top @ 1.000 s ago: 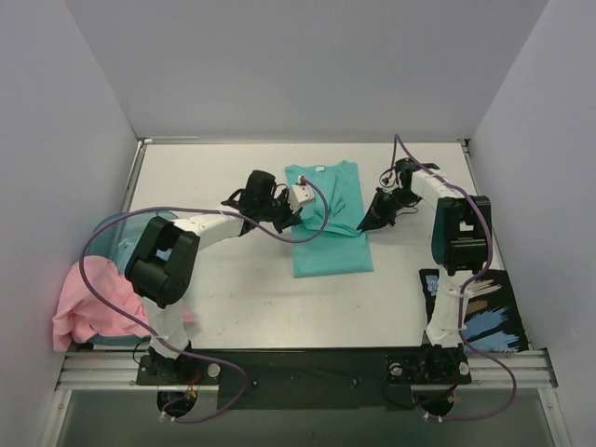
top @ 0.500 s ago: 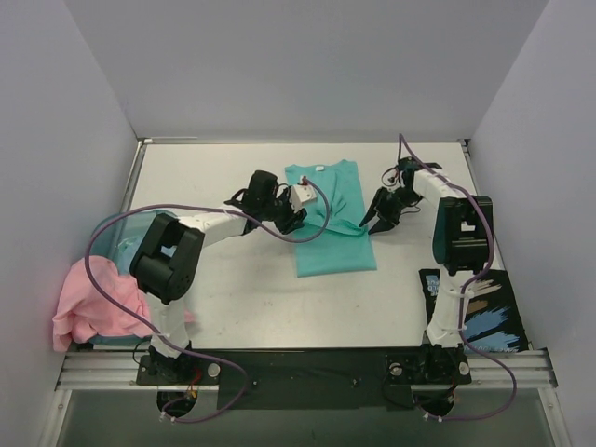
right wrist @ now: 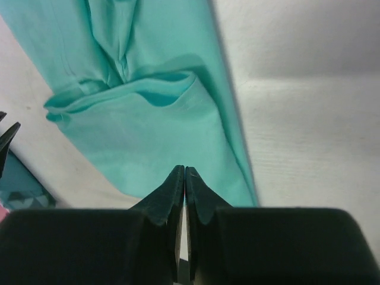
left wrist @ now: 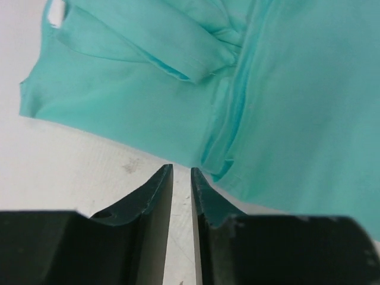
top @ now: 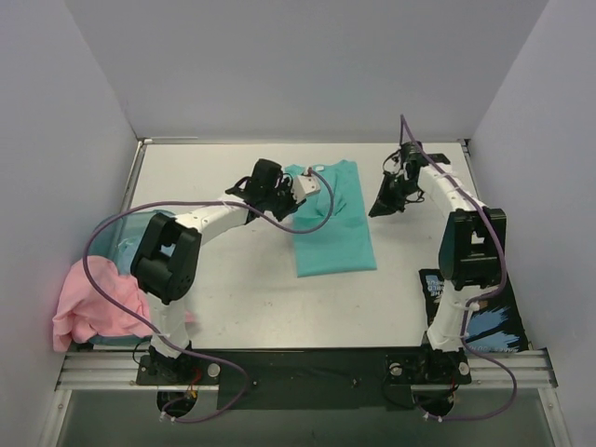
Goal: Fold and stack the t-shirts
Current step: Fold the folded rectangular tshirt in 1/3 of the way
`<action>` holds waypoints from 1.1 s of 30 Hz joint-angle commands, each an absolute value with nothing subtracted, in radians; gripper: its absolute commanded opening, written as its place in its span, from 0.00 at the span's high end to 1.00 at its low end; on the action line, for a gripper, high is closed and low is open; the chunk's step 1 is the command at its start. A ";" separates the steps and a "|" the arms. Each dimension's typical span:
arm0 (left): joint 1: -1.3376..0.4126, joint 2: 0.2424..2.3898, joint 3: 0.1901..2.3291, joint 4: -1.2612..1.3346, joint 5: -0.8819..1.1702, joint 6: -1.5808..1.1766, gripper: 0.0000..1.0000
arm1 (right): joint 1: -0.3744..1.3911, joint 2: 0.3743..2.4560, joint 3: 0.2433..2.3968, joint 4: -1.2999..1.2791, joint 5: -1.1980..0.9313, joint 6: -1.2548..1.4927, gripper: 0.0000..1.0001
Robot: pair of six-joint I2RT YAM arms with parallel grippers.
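Note:
The teal-green t-shirt (top: 333, 219) lies on the table folded into a long strip, with its white tag (top: 318, 169) at the far end. In the left wrist view the shirt (left wrist: 285, 89) shows loose folds near its middle. My left gripper (top: 291, 209) (left wrist: 181, 169) hangs at the shirt's left edge, its jaws a narrow gap apart with only table between them. My right gripper (top: 384, 200) (right wrist: 184, 168) is shut and empty, just off the shirt's right edge (right wrist: 231, 148). The pale pink t-shirt (top: 93, 303) lies crumpled at the near left.
A translucent blue tub (top: 126, 233) stands at the left under the pink shirt. A dark patterned item (top: 475, 307) lies at the near right beside the right arm's base. Grey walls close in the table on three sides.
My right gripper has drawn back from the shirt's right edge, toward the far right. My left gripper has shifted a little farther along the shirt's left edge. The shirt now lies flatter.

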State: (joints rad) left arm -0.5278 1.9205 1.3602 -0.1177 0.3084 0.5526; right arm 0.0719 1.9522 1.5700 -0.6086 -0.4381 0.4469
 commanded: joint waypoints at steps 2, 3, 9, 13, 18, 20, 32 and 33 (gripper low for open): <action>-0.572 1.881 1.358 -0.277 0.497 0.626 0.82 | 0.156 1.989 1.519 -0.644 -0.521 0.413 1.00; -0.575 1.893 1.358 -0.272 0.518 0.626 0.84 | 0.160 2.006 1.540 -0.629 -0.529 0.417 1.00; -0.591 1.946 1.292 0.027 0.316 0.587 0.84 | 0.135 2.160 1.675 -0.609 -0.430 0.456 1.00; -0.606 1.999 1.308 0.052 0.229 0.681 0.85 | 0.114 2.201 1.678 -0.611 -0.420 0.474 1.00; -0.620 2.000 1.324 0.028 0.213 0.677 0.85 | 0.106 2.165 1.652 -0.611 -0.414 0.466 1.00; -0.627 1.990 1.344 0.006 0.199 0.666 0.84 | 0.101 2.128 1.638 -0.614 -0.414 0.459 1.00; -0.690 1.869 1.493 -0.348 0.325 0.632 0.61 | 0.092 1.769 1.175 -0.641 -0.333 0.431 0.52; -0.702 1.859 1.473 -0.401 0.380 0.664 0.57 | 0.092 1.769 1.137 -0.637 -0.345 0.434 0.51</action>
